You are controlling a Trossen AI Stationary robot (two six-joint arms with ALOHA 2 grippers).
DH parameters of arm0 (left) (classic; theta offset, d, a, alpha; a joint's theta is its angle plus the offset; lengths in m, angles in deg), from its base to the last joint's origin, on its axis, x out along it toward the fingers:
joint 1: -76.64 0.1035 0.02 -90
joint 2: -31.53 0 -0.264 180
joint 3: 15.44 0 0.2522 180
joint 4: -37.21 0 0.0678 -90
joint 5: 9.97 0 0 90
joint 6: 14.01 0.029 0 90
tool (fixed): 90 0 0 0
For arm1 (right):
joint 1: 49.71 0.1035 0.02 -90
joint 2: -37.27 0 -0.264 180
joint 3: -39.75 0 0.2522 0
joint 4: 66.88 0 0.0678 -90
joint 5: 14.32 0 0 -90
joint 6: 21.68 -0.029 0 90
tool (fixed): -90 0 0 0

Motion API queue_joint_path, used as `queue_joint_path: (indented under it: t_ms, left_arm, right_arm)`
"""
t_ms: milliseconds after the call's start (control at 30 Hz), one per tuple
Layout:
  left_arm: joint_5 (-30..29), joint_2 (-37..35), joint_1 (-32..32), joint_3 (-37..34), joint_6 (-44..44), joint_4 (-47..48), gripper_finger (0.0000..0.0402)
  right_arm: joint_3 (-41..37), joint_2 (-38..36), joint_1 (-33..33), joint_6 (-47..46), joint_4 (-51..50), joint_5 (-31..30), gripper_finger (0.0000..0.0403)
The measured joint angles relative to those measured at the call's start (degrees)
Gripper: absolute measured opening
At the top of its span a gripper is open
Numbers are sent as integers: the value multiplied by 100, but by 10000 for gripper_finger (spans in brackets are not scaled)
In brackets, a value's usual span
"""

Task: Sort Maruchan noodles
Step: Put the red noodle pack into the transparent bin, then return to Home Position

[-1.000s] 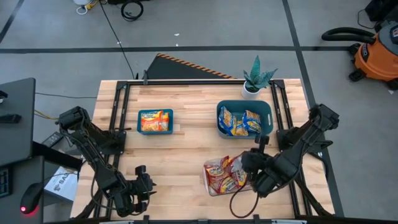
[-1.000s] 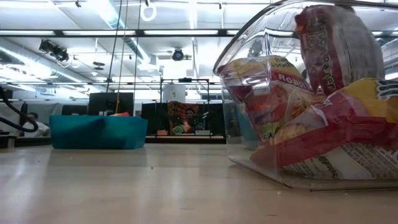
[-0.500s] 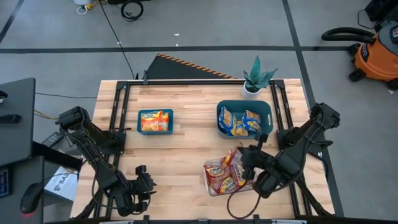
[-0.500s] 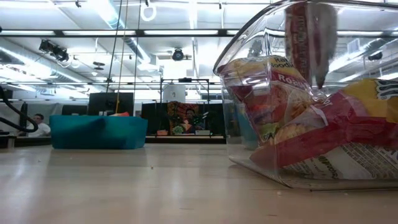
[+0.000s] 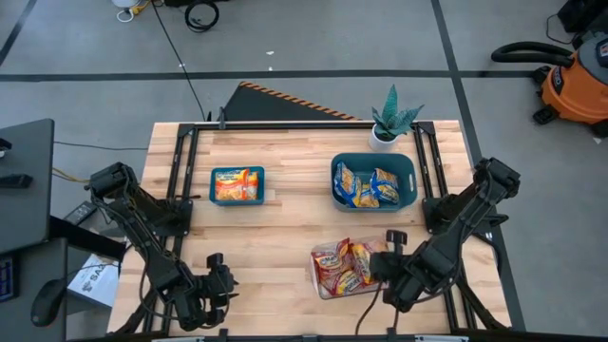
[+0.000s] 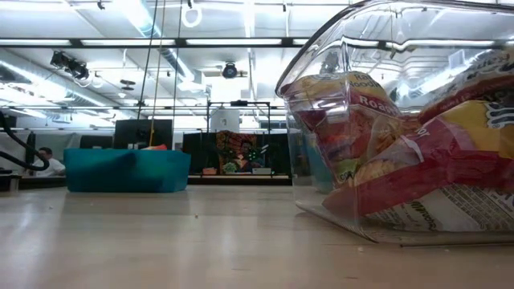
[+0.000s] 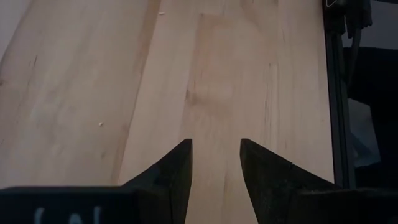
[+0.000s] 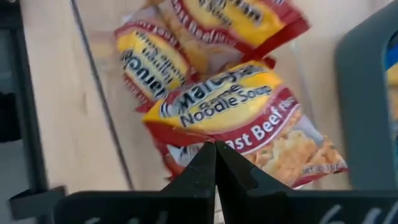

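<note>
Right tool [image 8: 215, 163] pinched together, half-hiding red packet [image 8: 249, 124] behind fingers

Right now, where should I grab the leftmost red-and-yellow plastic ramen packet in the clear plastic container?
Probably its crimped end edge, from above: that red-and-yellow plastic ramen packet lies fairly flat in the clear plastic container, leaving only a thin seam to pinch. First free the right gripper, shut on the roast beef packet. The left gripper waits open over bare table.
</note>
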Motion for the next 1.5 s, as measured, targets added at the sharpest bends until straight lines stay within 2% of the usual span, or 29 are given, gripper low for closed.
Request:
queue_joint_path:
  t_ms: [333, 467, 567, 667, 833, 967, 1133, 1233, 1333, 1500]
  left_arm:
    - [-2, 0, 4, 0, 46, 55, 141]
    - [-2, 0, 4, 0, 46, 50, 141]
    - [-3, 0, 4, 0, 47, 48, 141]
    - [-13, 0, 13, 0, 48, 42, 141]
    - [-197, 0, 17, 1, 56, 45, 141]
    - [-327, 0, 15, 0, 22, 46, 141]
    - [-332, 0, 15, 0, 43, 46, 141]
    - [-269, 0, 39, 0, 45, 46, 141]
    - [-92, -5, 63, 2, 44, 45, 141]
    - [-70, -9, 81, 0, 54, 57, 141]
  right_arm:
    - [85, -9, -49, -230, 195, 757, 33]
    - [85, -23, -121, -382, 233, 1590, 61]
    - [85, -98, -202, -495, 230, 1856, 80]
    - [85, -160, -289, -469, 101, 1483, 89]
    - [-41, -179, -476, -223, -6, 111, 88]
    - [-635, -175, -759, -168, 271, 403, 81]
    - [-1354, -177, -992, 270, 1903, 1200, 70]
    - [-1322, -171, -1114, 338, 1887, 1528, 65]
    - [-957, -184, -1113, 352, 1324, 1345, 64]
    - [-375, -206, -915, 580, 608, 340, 63]
